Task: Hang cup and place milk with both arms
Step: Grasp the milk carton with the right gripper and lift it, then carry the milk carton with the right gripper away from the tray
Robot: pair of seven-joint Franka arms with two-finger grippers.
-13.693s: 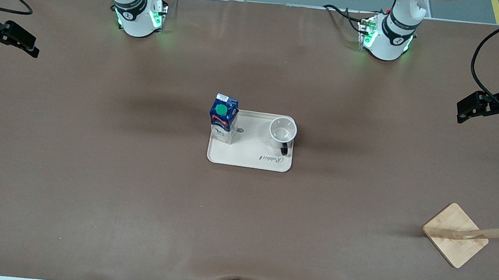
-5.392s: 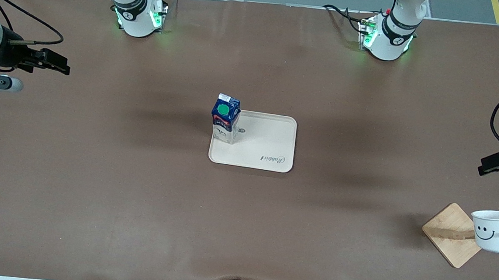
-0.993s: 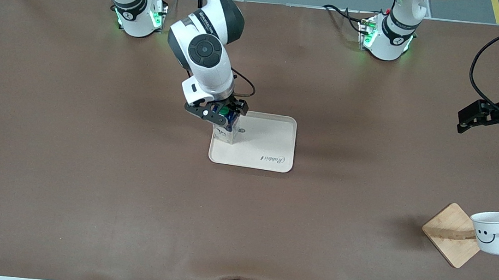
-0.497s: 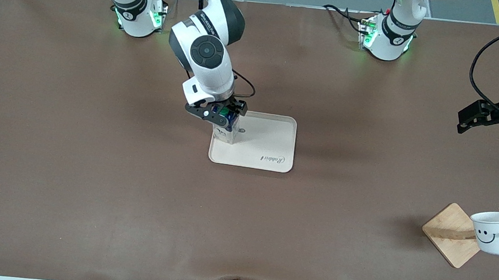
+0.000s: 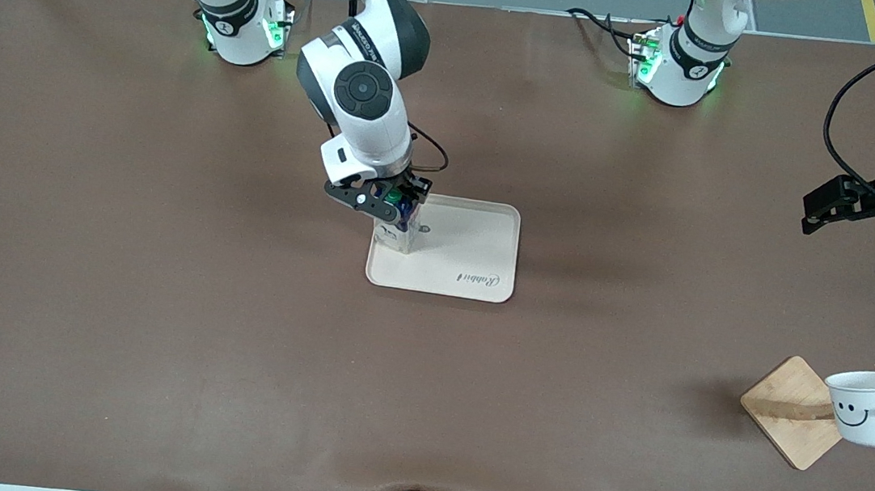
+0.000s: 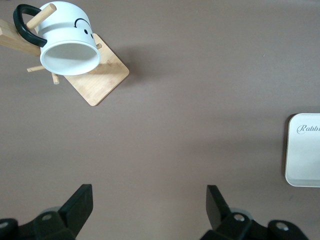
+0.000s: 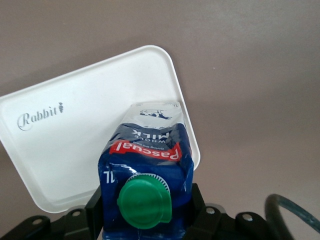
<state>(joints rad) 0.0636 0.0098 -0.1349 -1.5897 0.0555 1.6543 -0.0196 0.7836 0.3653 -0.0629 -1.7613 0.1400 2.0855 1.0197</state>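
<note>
The milk (image 5: 394, 233), a dark blue carton with a green cap, stands upright on the corner of the cream tray (image 5: 470, 249) toward the right arm's end. My right gripper (image 5: 389, 200) is closing on the carton's top; in the right wrist view its fingers (image 7: 95, 210) are on both sides of the milk (image 7: 145, 150). The cup (image 5: 867, 409), white with a smiley face, hangs by its black handle on a peg of the wooden rack (image 5: 786, 408). My left gripper (image 5: 815, 212) is open and empty above the table at the left arm's end, and the cup (image 6: 67, 45) shows in its wrist view.
The tray (image 7: 75, 140) carries nothing but the milk. The rack's square wooden base (image 6: 100, 80) sits near the table edge at the left arm's end, nearer to the front camera than the tray. Brown mat (image 5: 233, 338) covers the table.
Long before, the cup stood on the tray; it now hangs on the rack. Over the last second my right gripper settled slightly on the milk's top. The left arm stays still.
</note>
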